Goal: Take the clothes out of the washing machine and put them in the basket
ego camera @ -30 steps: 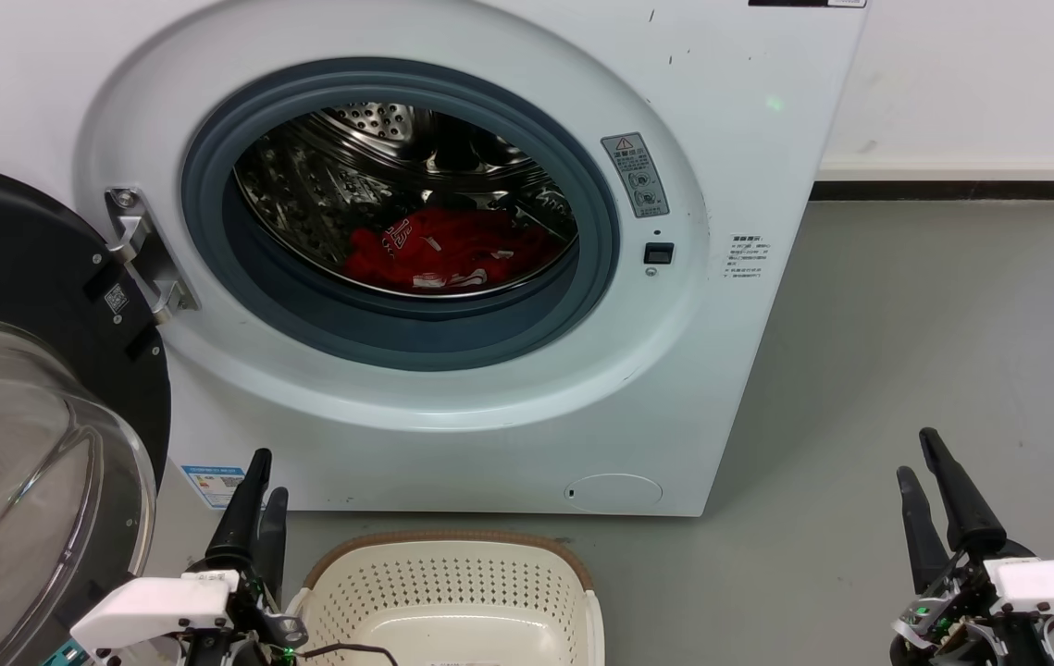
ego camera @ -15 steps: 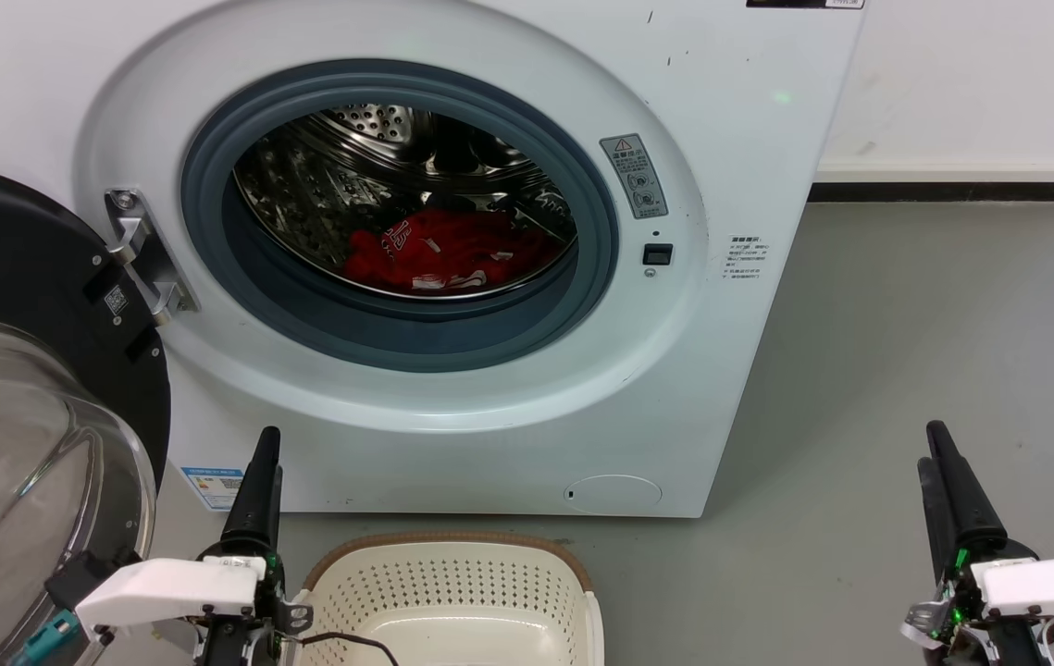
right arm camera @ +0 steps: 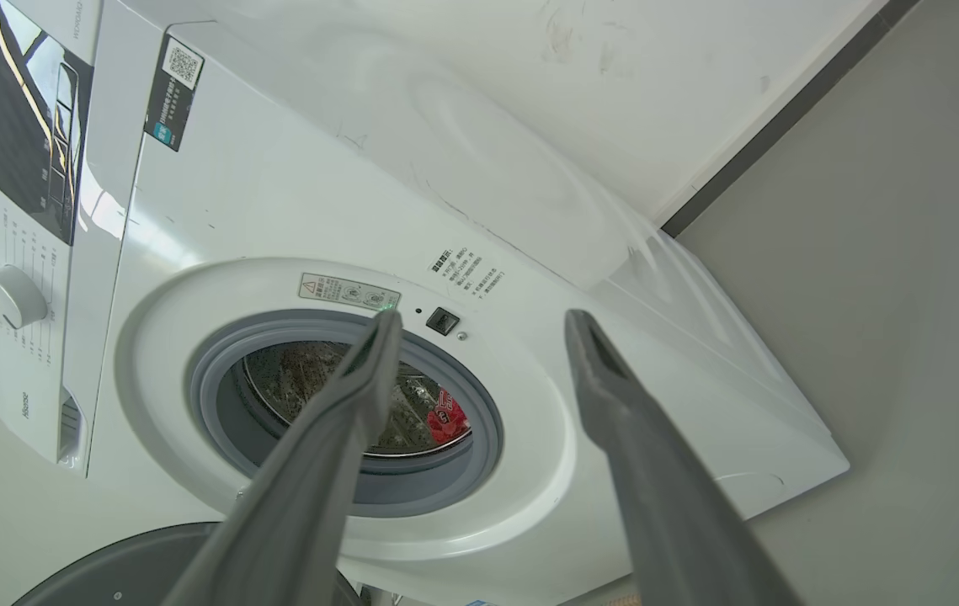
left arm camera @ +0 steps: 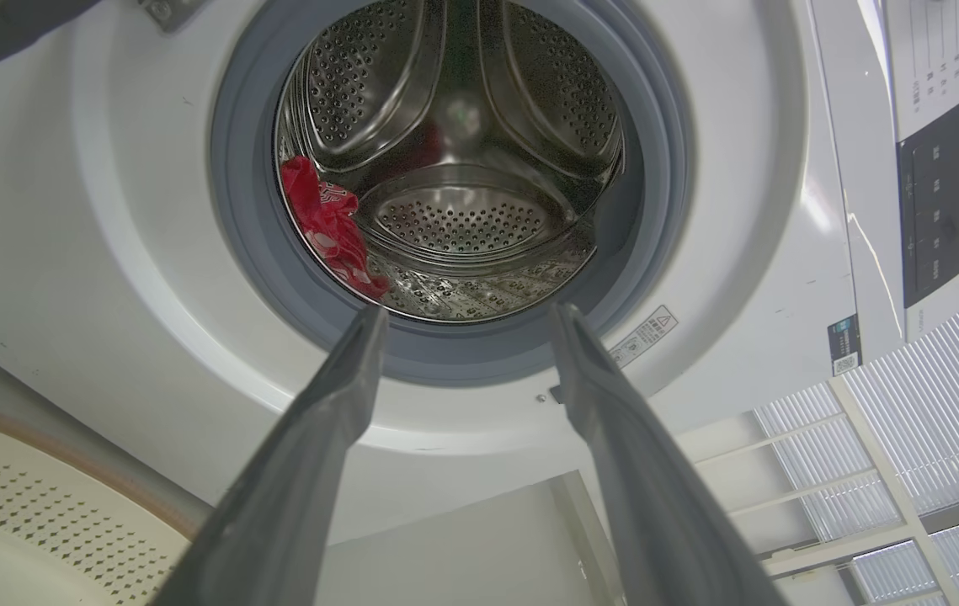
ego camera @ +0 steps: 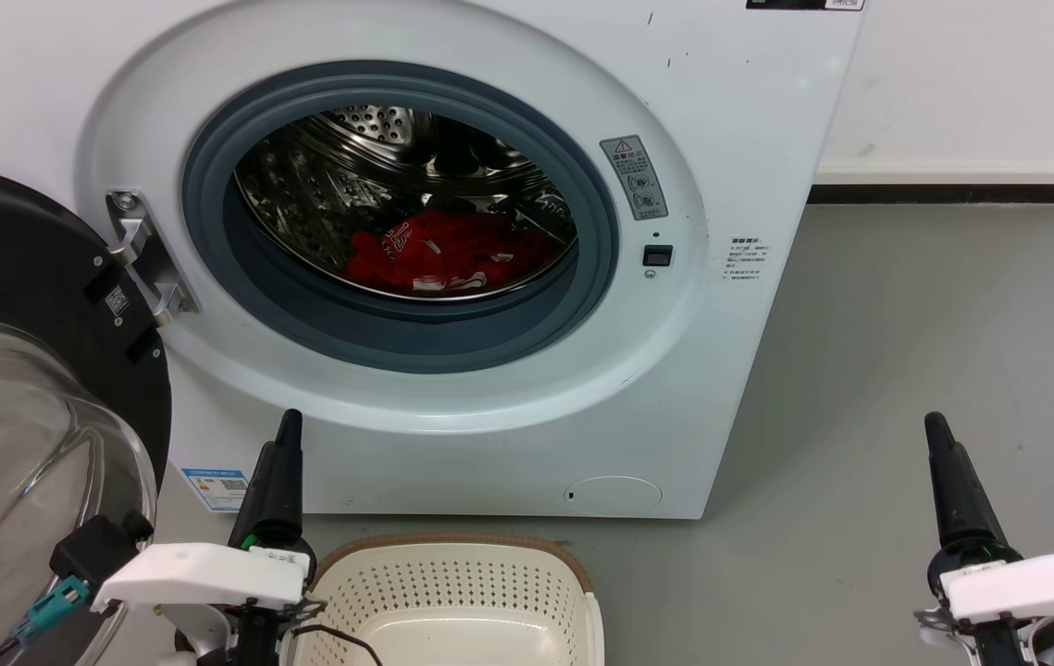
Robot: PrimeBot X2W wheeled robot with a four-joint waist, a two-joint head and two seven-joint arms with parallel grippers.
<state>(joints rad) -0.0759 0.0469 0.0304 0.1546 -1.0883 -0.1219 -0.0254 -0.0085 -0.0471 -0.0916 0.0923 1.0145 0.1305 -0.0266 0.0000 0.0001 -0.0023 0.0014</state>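
Left gripper, right gripper — fingers spread wide, empty. Red clothes at drum's 6 o'clock (basket ready below). Advice: enter washing machine centrally, clearing rubber rim.

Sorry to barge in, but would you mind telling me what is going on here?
The robot is about to unload the washing machine, whose door stands open. The red clothes lie in the drum, untouched. The left gripper and right gripper are both open and empty, held low in front of the machine. The basket waits on the floor before it, and the part in view holds no clothes.
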